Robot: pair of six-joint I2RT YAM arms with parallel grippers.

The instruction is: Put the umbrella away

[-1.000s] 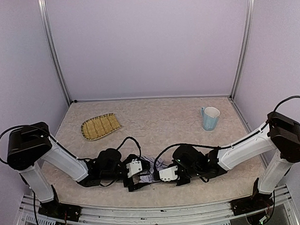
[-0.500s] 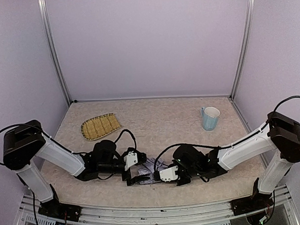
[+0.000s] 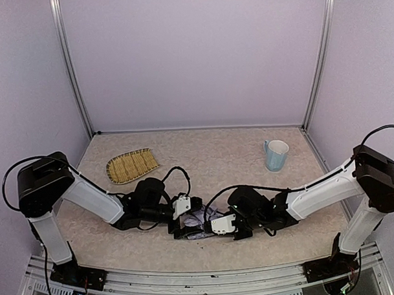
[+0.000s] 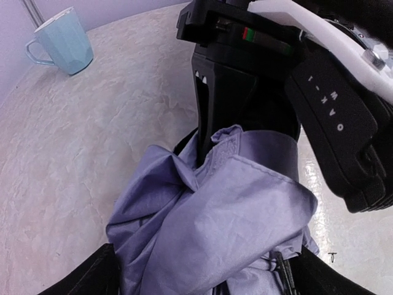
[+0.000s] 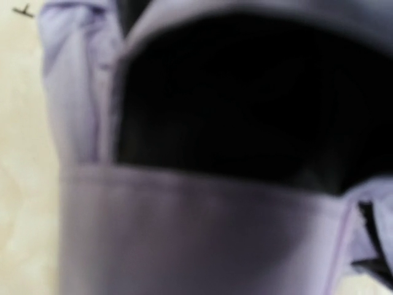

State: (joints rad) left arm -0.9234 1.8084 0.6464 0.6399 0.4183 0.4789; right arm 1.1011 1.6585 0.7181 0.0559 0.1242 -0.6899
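One mug (image 3: pixel 276 155) stands far; right end effector (image 3: pixel 205 223) grips umbrella (image 4: pixel 227 209), left end effector (image 3: pixel 185 229) spread.

**Umbrella mostly out of sight**

Top view: the umbrella (image 3: pixel 198 220) shows only as a small lavender scrap near 6 o'clock, with shaft and handle covered. Left wrist view: fabric cut off at the 6 o'clock edge. Right wrist view: all blur, with pale cloth around a dark mass (image 5: pixel 245 92) I can't identify.

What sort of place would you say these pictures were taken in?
Probably a robot-lab test booth: plain lavender walls on aluminium posts enclose a mottled beige tabletop holding props like a woven straw tray and light blue ceramic mug.
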